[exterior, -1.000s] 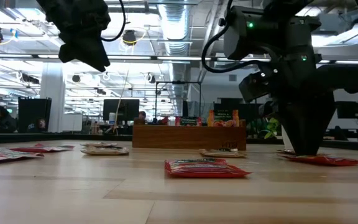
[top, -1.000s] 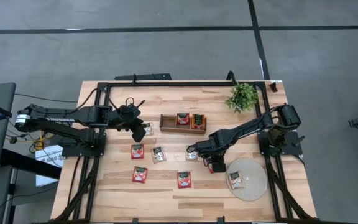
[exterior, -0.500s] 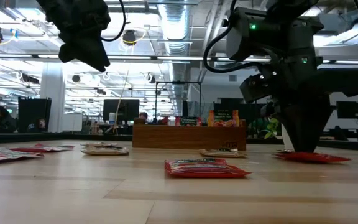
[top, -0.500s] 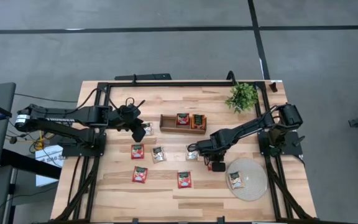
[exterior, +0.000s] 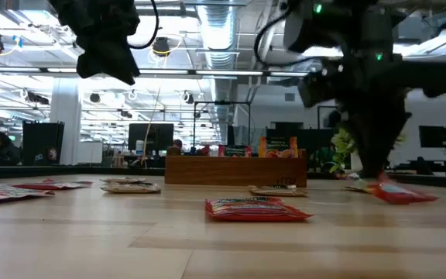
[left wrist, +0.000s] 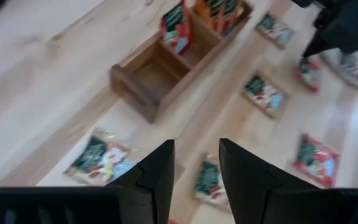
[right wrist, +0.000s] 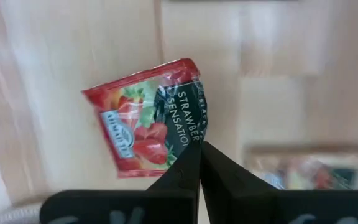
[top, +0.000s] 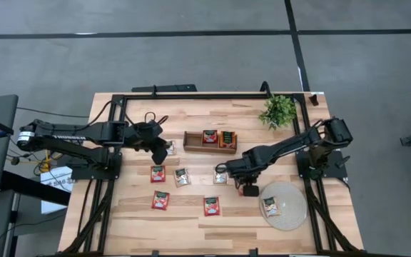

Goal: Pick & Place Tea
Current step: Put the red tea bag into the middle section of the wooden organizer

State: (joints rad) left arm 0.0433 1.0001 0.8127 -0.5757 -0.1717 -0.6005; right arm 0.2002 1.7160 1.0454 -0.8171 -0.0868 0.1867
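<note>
My right gripper (top: 249, 190) points down over the table's middle right and is shut on a red tea sachet (right wrist: 148, 127), which shows tilted in the low view (exterior: 401, 192). My left gripper (top: 159, 151) hangs open in the air at the left, above a beige sachet (top: 169, 147) lying flat. Its fingers (left wrist: 160, 171) hold nothing. More sachets lie flat on the wood: red ones (top: 158, 173) (top: 160, 200) (top: 211, 206) and beige ones (top: 182, 177) (top: 220, 176). A wooden box (top: 191, 140) holds upright sachets. My right gripper pinches the red sachet's dark-printed edge near a corner (right wrist: 194, 138) between its two fingertips, coming from above and pointing down. The sachet slants down from the held end (exterior: 382, 184). Whether its low end (exterior: 432, 197) still touches the table I cannot tell.
A round woven mat (top: 295, 214) lies at the near right beside my right gripper, with one beige sachet (top: 270, 207) on it. A green plant (top: 277, 111) stands at the far right. A black frame (top: 191, 96) runs along the table's edges.
My right gripper has shut on the red sachet and risen a little. The sachet, flat on the table a second ago, is now tipped, its held end raised and its other end low.
</note>
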